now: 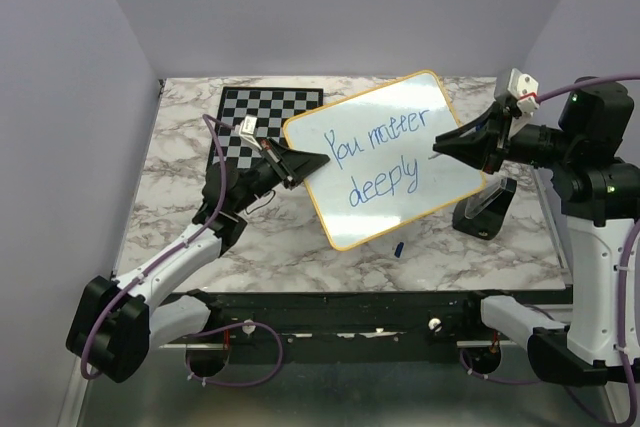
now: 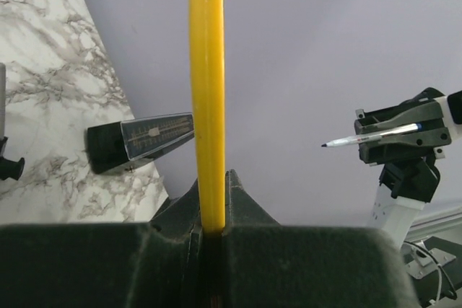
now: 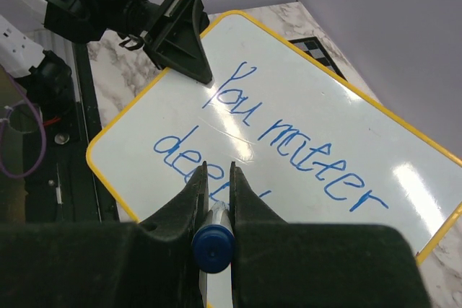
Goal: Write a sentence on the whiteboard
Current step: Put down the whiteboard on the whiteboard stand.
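The whiteboard (image 1: 440, 112) has a yellow-orange frame and is held tilted up off the table. The sentence (image 1: 385, 152) in blue reads about "You matter deeply" on two lines. My left gripper (image 1: 303, 165) is shut on the board's left edge; the frame (image 2: 206, 91) stands edge-on between the jaws in the left wrist view. My right gripper (image 1: 452, 145) is shut on a blue marker (image 3: 214, 239), which points at the board near the end of "deeply". In the left wrist view the marker (image 2: 372, 135) tip stands apart from the board. The right wrist view shows the whiteboard (image 3: 144, 138), the writing (image 3: 289, 135) and the left gripper (image 3: 206, 76).
A checkered chessboard (image 1: 250, 117) lies behind the left gripper, partly under the whiteboard. A black stand (image 1: 485, 209) sits on the marble table (image 1: 180, 177) under the right gripper, and also shows in the left wrist view (image 2: 141, 138). A small blue cap (image 1: 399, 247) lies by the board's near edge.
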`<state>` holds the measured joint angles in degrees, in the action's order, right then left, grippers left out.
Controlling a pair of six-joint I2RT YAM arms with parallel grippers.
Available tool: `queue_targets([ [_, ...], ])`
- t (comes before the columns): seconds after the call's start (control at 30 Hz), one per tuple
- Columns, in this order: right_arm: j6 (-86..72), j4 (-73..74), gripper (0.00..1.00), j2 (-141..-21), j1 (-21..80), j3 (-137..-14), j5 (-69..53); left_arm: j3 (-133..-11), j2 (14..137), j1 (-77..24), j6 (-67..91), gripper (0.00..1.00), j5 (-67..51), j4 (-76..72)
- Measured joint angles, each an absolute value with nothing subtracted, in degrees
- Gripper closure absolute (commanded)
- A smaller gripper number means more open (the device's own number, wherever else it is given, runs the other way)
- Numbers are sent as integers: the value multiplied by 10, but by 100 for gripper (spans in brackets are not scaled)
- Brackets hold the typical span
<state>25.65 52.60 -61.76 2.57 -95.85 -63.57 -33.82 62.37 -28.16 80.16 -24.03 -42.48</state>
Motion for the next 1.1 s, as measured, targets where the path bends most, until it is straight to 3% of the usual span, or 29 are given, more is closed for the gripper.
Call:
queue_targets([
  [0.27, 270, 533, 100, -608, 26, -931, -643, -337, 620, -285, 748, 100, -233, -383],
  [1.1, 275, 536, 99, -611, 26, -904, -634, -297, 625, -226, 738, 100, -259, -458],
])
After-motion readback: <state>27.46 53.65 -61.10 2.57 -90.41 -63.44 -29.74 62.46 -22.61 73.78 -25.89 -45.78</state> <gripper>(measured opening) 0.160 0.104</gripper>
